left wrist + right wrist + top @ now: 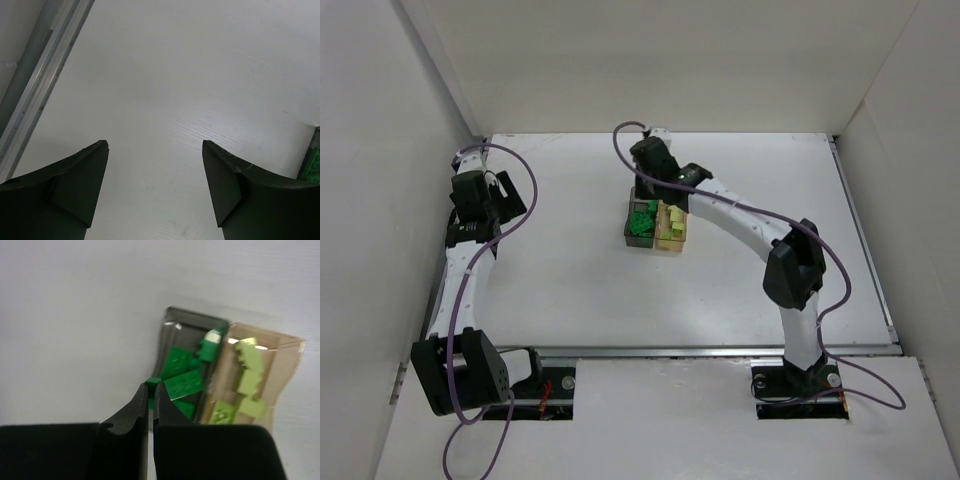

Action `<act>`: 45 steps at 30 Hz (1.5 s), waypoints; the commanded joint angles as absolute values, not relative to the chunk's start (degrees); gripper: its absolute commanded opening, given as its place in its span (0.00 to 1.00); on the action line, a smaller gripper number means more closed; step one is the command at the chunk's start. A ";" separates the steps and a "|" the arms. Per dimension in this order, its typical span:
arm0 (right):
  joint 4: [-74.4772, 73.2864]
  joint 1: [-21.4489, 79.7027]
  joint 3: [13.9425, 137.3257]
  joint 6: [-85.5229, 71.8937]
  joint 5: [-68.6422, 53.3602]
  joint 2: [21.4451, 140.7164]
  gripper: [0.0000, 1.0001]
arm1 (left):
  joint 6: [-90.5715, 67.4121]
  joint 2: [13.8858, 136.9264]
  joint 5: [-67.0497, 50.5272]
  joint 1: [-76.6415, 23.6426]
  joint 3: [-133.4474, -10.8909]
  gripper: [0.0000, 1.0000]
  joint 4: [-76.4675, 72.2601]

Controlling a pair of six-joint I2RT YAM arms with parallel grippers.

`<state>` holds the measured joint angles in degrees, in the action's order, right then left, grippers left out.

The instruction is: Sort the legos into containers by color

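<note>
On the left we see the left fingers [155, 147] spread wide with nothing between them, hovering over the tabletop [165, 60], well apart from the bins. Near the middle, the grey bin [172, 315] holds the green bricks [182, 382], and the tan bin [295, 347], joined to its right side, holds the lime bricks [250, 357]. The right fingers [151, 387] hang over the grey bin's rim on the side away from the tan bin, drawn almost together with only a thin slit between them, and we make out one small green brick [153, 381] pinched at their tips.
</note>
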<state>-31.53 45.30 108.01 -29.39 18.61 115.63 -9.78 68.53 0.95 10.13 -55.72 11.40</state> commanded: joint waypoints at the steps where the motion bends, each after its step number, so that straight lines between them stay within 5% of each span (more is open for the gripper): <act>1: -35.68 44.48 108.63 -29.63 16.62 119.18 0.00 | -10.46 67.15 0.88 10.02 -56.51 0.73 9.49; 11: -30.85 42.54 106.08 -25.93 14.07 116.81 0.14 | -10.46 67.15 0.88 10.02 -56.51 0.73 9.49; 13: -31.28 42.54 106.08 -25.41 13.18 116.81 0.28 | -10.46 67.67 0.35 10.02 -56.51 0.73 9.49; 15: -32.69 42.54 106.78 -25.40 13.18 116.81 0.59 | -10.46 67.68 0.35 10.02 -56.51 0.73 9.49; 18: -33.22 42.54 106.18 -25.40 13.88 115.41 0.74 | -10.46 67.68 0.35 10.02 -56.51 0.73 9.49; 28: -28.92 36.05 95.55 -25.49 15.21 93.63 0.78 | -10.46 67.68 -0.18 10.02 -56.51 0.74 10.02; 37: -30.41 8.28 73.16 -25.58 20.11 69.03 0.91 | -9.93 67.15 -0.18 10.02 -55.99 0.74 10.02; 45: -29.89 3.52 63.20 -26.19 26.91 57.84 0.95 | -10.46 67.15 -0.79 10.02 -55.99 0.74 10.02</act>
